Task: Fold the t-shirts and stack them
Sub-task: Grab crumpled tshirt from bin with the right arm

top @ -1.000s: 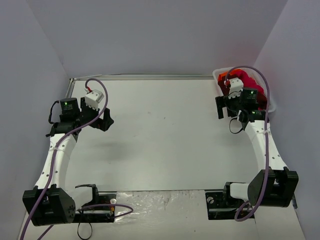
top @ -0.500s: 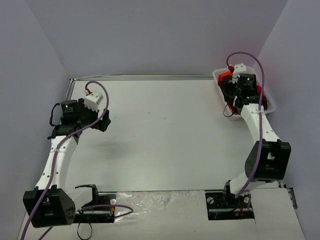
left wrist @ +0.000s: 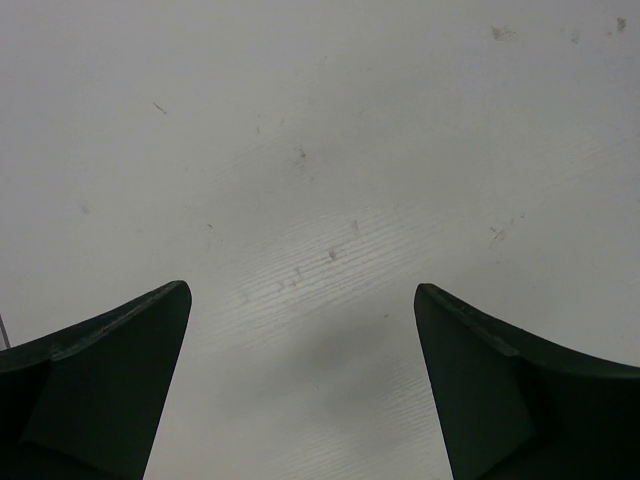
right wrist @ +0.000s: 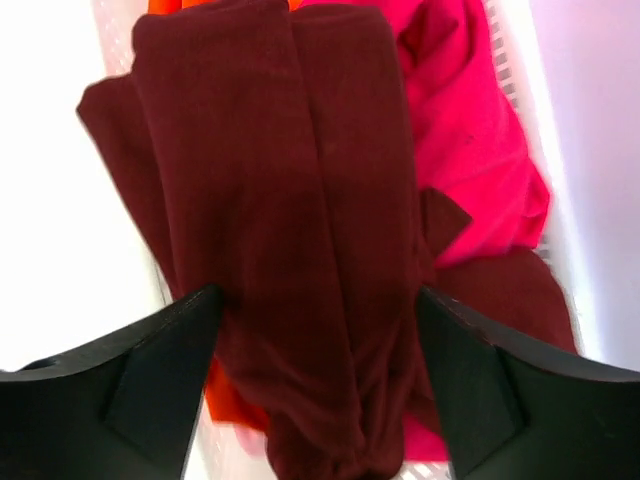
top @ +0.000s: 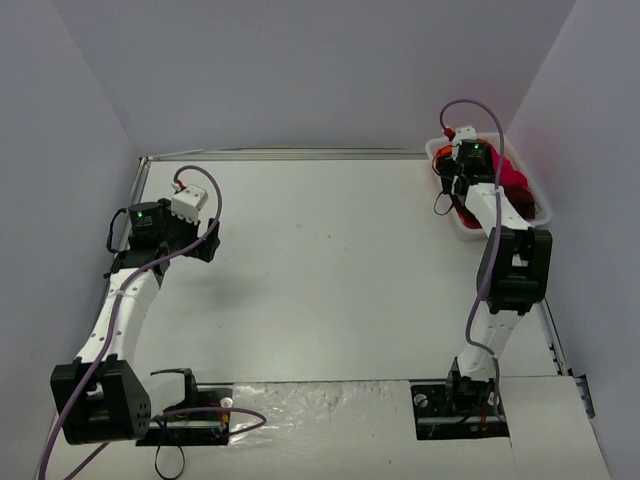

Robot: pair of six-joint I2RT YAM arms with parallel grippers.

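The right pincer [right wrist: 315, 300] is seen down in the basket [right wrist: 515, 90], jaws spread and set astride a thick fold of the maroon t-shirt [right wrist: 290, 180], which fills the gap between them. Whether the cloth is pressed at all cannot be told. The pink t-shirt [right wrist: 470, 130] is bunched just beyond the jaw on the right of the wrist view. The orange t-shirt [right wrist: 225, 395] is glimpsed under the opposite jaw, beneath the maroon. All three are heaped together inside the basket.

Trouble can be expected here. If the jaws are closed on this fat roll, several layers are likely to be caught at once, and the shirt would be hauled up as a lump rather than by an edge. The pink cloth, touching the maroon right beside the pincer, may well be dragged along. The basket wall is close on that same side, so a fingertip could be snagged in the lattice, or the light basket lifted with the load.

The left pincer [left wrist: 300, 290] is held spread wide over the table [left wrist: 320, 120], with nothing between its jaws, well apart from the basket. No shirt is laid out near it yet.
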